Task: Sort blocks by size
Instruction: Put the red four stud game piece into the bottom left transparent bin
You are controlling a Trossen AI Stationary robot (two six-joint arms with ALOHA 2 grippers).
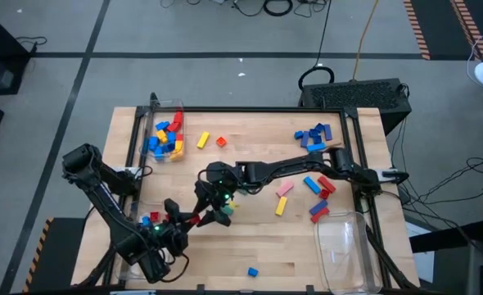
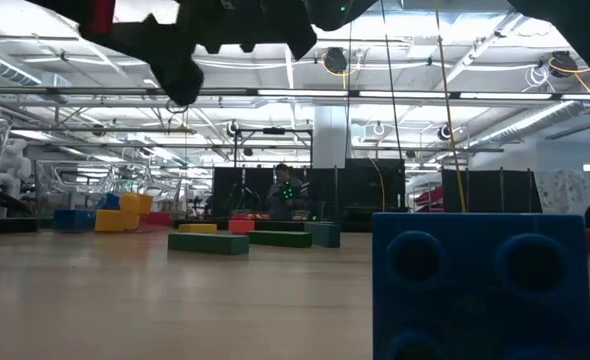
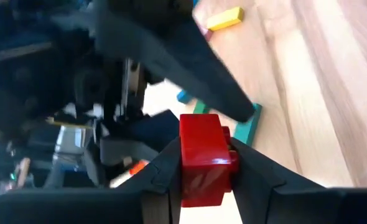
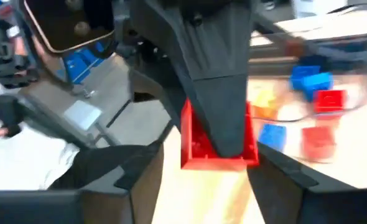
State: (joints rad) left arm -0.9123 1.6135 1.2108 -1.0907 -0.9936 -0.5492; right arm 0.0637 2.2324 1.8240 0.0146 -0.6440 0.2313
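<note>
Around the meeting point lie a green plastic brick at 3 o'clock of it, a pink bar and a yellow bar farther that way, and a clear plastic bin of mixed bricks toward 11 o'clock. Both arms reach to the table's centre-front. The left gripper clamps the red plastic brick between its fingers. The right gripper straddles that brick, jaws parted and not gripping.
</note>
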